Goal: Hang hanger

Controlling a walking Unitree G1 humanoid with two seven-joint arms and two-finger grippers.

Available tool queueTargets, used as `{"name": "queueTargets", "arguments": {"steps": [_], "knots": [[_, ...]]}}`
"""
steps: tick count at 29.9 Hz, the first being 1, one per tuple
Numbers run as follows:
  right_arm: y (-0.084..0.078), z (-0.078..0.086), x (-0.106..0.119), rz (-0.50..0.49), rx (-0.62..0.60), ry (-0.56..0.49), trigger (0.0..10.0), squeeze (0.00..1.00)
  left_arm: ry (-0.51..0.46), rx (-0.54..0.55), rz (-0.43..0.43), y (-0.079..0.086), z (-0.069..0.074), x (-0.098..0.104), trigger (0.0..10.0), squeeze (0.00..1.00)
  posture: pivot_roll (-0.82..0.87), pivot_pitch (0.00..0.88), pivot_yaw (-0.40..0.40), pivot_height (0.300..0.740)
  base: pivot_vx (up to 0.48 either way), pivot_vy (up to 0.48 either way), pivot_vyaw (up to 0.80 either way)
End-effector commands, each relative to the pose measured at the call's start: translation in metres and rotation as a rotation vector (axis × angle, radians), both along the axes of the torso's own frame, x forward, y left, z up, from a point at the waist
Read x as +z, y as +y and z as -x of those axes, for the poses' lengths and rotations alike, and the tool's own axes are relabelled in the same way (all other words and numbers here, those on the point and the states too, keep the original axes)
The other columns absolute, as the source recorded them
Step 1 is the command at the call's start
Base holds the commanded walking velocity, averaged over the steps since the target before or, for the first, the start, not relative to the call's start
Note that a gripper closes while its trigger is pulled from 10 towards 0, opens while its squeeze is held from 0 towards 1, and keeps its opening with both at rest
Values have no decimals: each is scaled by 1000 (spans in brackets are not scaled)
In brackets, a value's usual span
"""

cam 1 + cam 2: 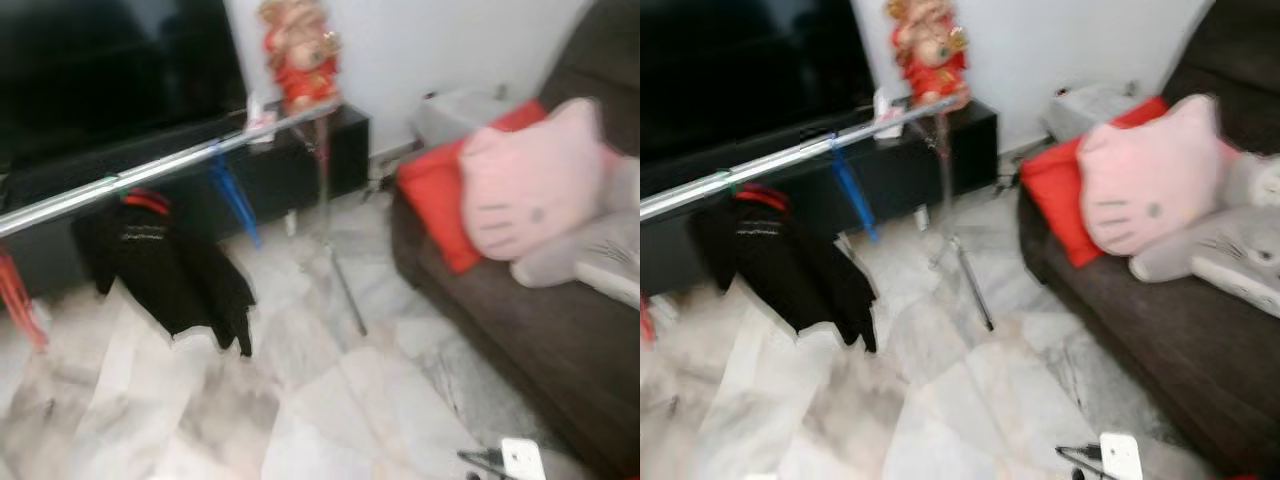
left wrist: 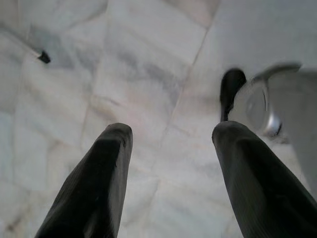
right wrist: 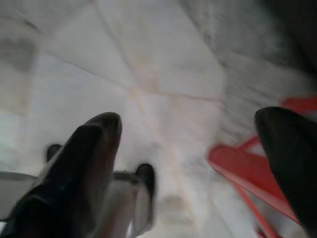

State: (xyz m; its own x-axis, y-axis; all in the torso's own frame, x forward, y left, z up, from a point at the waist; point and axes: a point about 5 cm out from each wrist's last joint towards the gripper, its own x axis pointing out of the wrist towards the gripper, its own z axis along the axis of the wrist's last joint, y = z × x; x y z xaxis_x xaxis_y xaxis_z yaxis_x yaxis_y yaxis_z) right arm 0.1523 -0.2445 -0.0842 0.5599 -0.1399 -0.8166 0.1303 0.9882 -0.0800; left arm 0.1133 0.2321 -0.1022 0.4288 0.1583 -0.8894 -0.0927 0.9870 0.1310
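A silver clothes rail point(image 1: 150, 172) runs across the left of the room. On it hang a black garment point(image 1: 165, 265) on a green hanger point(image 1: 147, 201), a blue hanger point(image 1: 232, 198), and a red hanger point(image 1: 18, 290) at the far left. In the right wrist view my right gripper point(image 3: 190, 121) is open above the marble floor. A loose red hanger point(image 3: 247, 171) lies just beyond its fingers, untouched. My left gripper point(image 2: 171, 131) is open too, with nothing between its fingers, pointing down at floor tiles.
A dark brown sofa point(image 1: 520, 330) fills the right side, with a red cushion point(image 1: 440, 195) and a pink cat-face pillow point(image 1: 530, 180). A black TV cabinet point(image 1: 290, 160) with a red figurine point(image 1: 300, 50) stands behind the rail. A white device point(image 1: 522, 458) lies on the floor.
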Motion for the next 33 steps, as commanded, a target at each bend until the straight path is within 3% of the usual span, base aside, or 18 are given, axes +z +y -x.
{"name": "queueTargets", "arguments": {"steps": [1, 19, 33], "knots": [[-5, 4, 0, 3, -8, 8, 10000, 0, 4, 6, 2, 0, 0, 0, 10000, 0, -141, 0, 70, 740, 0, 0, 800], [-8, 2, 2, -26, 15, 9, 10000, 0, -1, 25, 16, -6, -1, -1, 10000, 0, -145, 0, 47, 740, 0, 0, 793], [-7, 5, 0, -55, -11, 25, 10000, 0, -8, 19, 24, -5, -1, -1, 10000, 0, -146, 0, 55, 740, -37, 0, 0]]}}
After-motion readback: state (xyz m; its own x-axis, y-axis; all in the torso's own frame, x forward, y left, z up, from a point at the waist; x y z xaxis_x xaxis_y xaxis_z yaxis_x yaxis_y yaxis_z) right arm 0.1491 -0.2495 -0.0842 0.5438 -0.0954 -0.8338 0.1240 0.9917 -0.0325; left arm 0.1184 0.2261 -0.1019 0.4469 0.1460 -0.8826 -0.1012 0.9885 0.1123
